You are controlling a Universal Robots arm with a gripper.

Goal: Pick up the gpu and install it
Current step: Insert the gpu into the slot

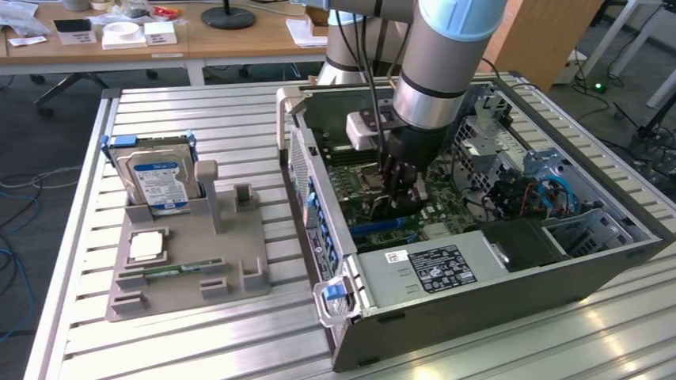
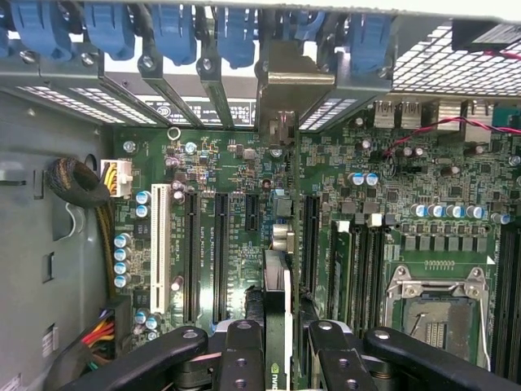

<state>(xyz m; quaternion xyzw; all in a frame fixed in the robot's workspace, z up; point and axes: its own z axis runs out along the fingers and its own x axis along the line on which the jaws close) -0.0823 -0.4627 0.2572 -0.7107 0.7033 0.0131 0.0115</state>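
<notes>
A robot arm reaches down into an open computer case [image 1: 476, 313] on a slatted metal table [image 1: 211, 348]. Its gripper [image 1: 403, 207] [image 2: 281, 346] is clenched on the gpu [image 2: 277, 293], held on edge between the fingers, over the green motherboard [image 2: 212, 163]. The card's tan bracket [image 2: 293, 77] lies ahead of the gripper, below blue clips [image 2: 171, 28]. A hard drive [image 1: 158, 178] stands well away from the gripper, outside the case.

Soft, even light fills the room, without hard shadows. The metal bench [image 1: 211, 340] reflects pale streaks, well apart from the gripper [image 1: 397, 209]. Around the gripper, inside the computer case [image 1: 507, 305], it is dimmer, yet the motherboard [image 2: 342, 171] is evenly lit.
</notes>
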